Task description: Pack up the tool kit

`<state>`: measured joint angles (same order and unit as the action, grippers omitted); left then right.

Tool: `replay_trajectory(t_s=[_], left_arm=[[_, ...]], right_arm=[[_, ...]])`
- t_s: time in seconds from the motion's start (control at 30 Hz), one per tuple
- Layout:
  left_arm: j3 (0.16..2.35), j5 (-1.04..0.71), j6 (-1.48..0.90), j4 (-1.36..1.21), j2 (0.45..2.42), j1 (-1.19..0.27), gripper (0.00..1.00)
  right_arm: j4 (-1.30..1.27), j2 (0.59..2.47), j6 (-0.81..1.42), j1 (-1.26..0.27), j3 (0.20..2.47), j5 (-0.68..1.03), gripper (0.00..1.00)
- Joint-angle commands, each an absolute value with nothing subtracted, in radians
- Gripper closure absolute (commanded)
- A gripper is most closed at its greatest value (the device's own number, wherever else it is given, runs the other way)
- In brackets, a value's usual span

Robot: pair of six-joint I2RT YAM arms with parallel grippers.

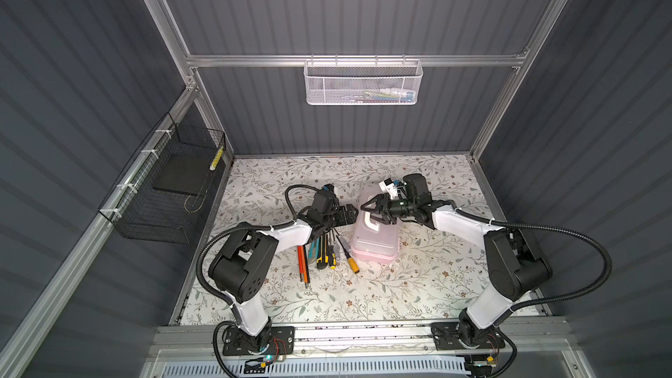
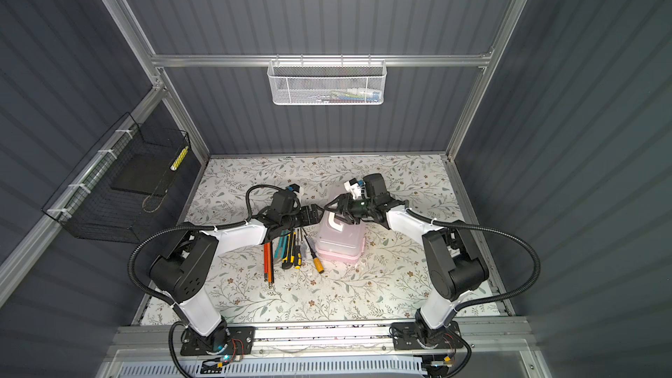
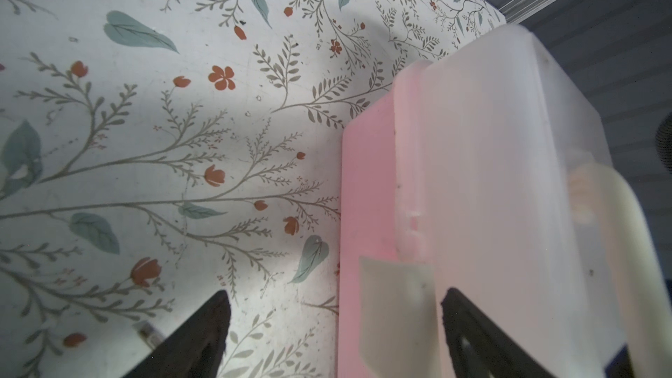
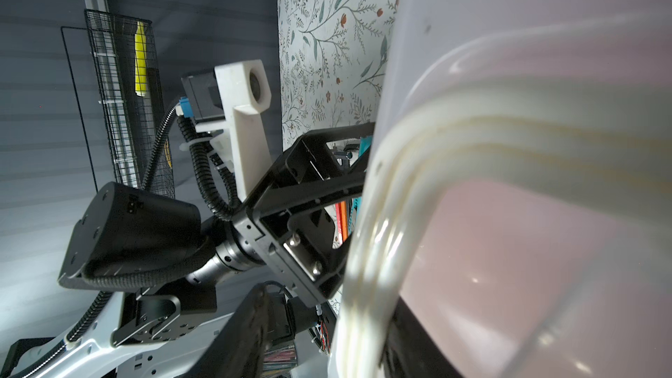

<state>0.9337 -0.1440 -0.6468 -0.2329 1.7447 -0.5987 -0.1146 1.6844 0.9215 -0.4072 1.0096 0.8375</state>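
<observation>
Left end effector (image 1: 352, 213) level, splayed beside tool kit (image 1: 374, 245), right end effector (image 1: 371, 212) grip unclear

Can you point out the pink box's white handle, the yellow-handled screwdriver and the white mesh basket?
white handle (image 1: 368, 221): a top view, on its curved bar.
yellow-handled screwdriver (image 1: 352, 263): a top view, on the yellow grip.
white mesh basket (image 1: 334, 89): a top view, on its front mesh wall.
</observation>
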Motion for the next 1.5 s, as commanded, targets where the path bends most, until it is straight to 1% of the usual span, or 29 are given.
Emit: replay_trajectory(t_s=[0.0, 0.27, 0.4, 0.83, 0.87, 0.93, 1.07, 1.2, 1.3, 1.33, 1.37, 1.47], left_arm=[[0.914, -0.268, -0.659, -0.281, 1.703, -0.690, 0.08], [0.895, -0.301, -0.663, -0.295, 1.698, -0.733, 0.09], [0.893, -0.306, -0.657, -0.295, 1.709, -0.752, 0.08], [0.900, -0.272, -0.589, -0.227, 1.678, -0.753, 0.08], [0.898, -0.269, -0.583, -0.223, 1.672, -0.753, 0.08], [0.902, -0.267, -0.575, -0.210, 1.666, -0.752, 0.08], [0.898, -0.243, -0.561, -0.182, 1.641, -0.752, 0.08], [0.887, -0.208, -0.554, -0.167, 1.611, -0.748, 0.08], [0.888, -0.190, -0.548, -0.145, 1.593, -0.737, 0.08], [0.887, -0.191, -0.547, -0.143, 1.589, -0.731, 0.08], [0.890, -0.189, -0.545, -0.135, 1.584, -0.725, 0.08], [0.880, -0.172, -0.551, -0.128, 1.565, -0.704, 0.08]], right_arm=[[-0.155, 1.691, 0.921, -0.394, 0.993, 0.794, 0.48], [-0.164, 1.687, 0.960, -0.365, 1.002, 0.818, 0.46], [-0.095, 1.692, 0.931, -0.365, 1.031, 0.800, 0.45], [-0.168, 1.696, 0.902, -0.362, 0.994, 0.824, 0.54], [-0.181, 1.694, 0.900, -0.361, 0.989, 0.829, 0.57], [-0.214, 1.694, 0.901, -0.362, 0.974, 0.834, 0.59], [-0.285, 1.705, 0.933, -0.357, 0.943, 0.853, 0.69], [-0.344, 1.730, 0.971, -0.350, 0.933, 0.877, 0.84], [-0.374, 1.736, 0.992, -0.349, 0.931, 0.885, 0.93], [-0.381, 1.736, 0.992, -0.348, 0.930, 0.885, 0.94], [-0.383, 1.738, 0.991, -0.347, 0.928, 0.883, 0.99], [-0.396, 1.753, 1.003, -0.340, 0.927, 0.894, 1.00]])
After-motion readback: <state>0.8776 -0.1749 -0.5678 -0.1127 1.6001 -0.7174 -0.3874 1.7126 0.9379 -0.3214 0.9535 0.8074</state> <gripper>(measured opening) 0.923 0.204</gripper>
